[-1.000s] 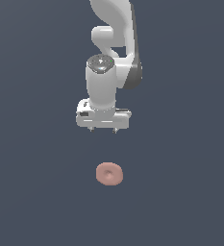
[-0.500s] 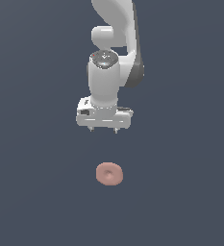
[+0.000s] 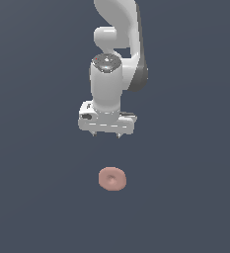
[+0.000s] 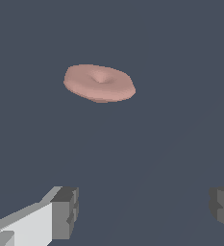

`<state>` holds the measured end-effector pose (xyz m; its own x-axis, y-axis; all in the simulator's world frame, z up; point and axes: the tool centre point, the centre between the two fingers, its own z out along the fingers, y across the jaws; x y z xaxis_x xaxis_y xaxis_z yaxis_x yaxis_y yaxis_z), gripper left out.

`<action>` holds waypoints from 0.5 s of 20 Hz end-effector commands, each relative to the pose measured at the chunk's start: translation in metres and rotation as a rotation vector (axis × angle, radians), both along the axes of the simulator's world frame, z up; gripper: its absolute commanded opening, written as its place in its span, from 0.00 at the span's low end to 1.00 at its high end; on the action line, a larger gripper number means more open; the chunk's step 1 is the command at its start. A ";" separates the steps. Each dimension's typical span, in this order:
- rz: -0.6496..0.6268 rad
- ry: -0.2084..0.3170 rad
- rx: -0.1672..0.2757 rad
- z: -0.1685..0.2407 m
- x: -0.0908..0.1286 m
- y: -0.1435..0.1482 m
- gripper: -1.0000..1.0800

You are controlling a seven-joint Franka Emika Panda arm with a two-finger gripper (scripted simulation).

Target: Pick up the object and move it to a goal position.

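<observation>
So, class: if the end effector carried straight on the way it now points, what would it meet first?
Probably the bare dark floor. The open end effector points down, and in the wrist view the pink disc lies ahead of the fingers, not between them. Depth is unclear.

Even, dim light; sharp renders

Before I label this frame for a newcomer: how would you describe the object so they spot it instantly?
Start at the white robot arm and follow it down to its open hand. Beyond the hand, apart from it, the object lies flat on the dark grey floor. It is the only salmon-pink thing: a small rounded disc with a central dimple.
</observation>
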<state>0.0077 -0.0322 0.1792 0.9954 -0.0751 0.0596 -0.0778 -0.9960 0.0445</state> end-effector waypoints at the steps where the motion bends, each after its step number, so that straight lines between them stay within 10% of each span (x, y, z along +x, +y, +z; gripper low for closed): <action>1: -0.031 0.000 0.003 -0.002 0.003 0.000 0.96; 10: -0.223 0.002 0.023 -0.012 0.021 0.000 0.96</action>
